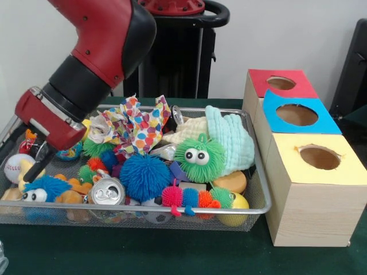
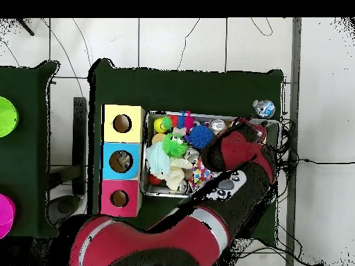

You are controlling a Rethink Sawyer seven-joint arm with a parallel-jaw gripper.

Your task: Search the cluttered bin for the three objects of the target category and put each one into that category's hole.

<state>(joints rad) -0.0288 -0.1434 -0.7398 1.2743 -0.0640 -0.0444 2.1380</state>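
Observation:
The silver wire-mesh bin (image 1: 259,166) sits on the green table, full of toys; it also shows in the overhead view (image 2: 208,115). The round hole (image 1: 296,114) is in the blue top of the middle wooden box, also seen from overhead (image 2: 120,161). My gripper (image 1: 24,156) is open, its black fingers (image 1: 45,156) spread over the bin's left end. It hangs just above a baseball (image 1: 14,166) and a small red toy (image 1: 26,146), holding nothing. In the overhead view the gripper's red body shows at the bin's right end.
The bin holds a green fuzzy ball with eyes (image 1: 199,157), a blue fuzzy ball (image 1: 144,176), a soda can (image 1: 107,192), a striped caterpillar (image 1: 192,197), a polka-dot cloth (image 1: 137,123) and a mint cloth (image 1: 232,140). The red-topped box (image 1: 281,83) and the yellow-topped box (image 1: 319,157) flank the blue one.

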